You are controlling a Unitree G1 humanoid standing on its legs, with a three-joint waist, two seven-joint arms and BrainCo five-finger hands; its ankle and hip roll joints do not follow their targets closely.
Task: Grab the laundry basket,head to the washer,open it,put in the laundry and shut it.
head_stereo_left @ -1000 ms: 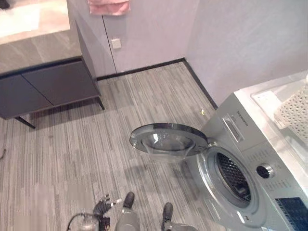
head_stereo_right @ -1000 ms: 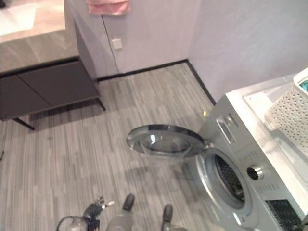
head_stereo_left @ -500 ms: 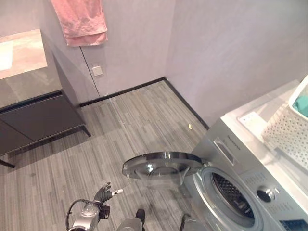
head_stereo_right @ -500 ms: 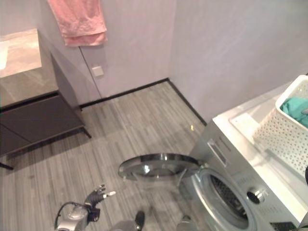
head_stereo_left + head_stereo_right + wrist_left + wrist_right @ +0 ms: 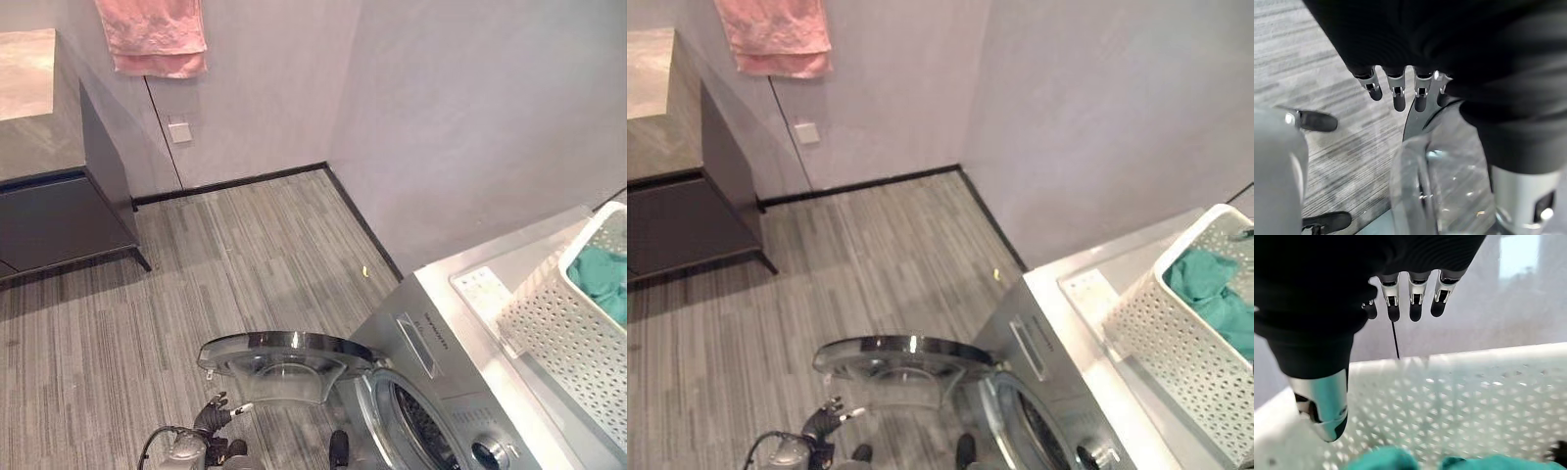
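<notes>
The washer (image 5: 431,392) stands at the lower right with its round glass door (image 5: 279,360) swung wide open and standing upright out over the floor (image 5: 225,255); the dark drum opening (image 5: 416,436) faces out beside it. On the washer's white top surface sits the white perforated laundry basket (image 5: 1181,348), and teal laundry (image 5: 1210,289) is piled inside it. There is print on the washer's drawer panel (image 5: 423,343) and on a label (image 5: 482,290) on the top, but it's too small to read. The left hand (image 5: 217,416) hangs low just beside the door's near rim, fingers (image 5: 1396,93) straight and relaxed, holding nothing. The right hand (image 5: 1327,396) hovers over the basket, fingers (image 5: 1413,301) extended above the teal cloth, nothing in its grasp. Up on the back wall, a pink towel (image 5: 152,37) hangs, with a white wall switch (image 5: 179,130) below it and a dark cabinet (image 5: 59,211) to the left.
</notes>
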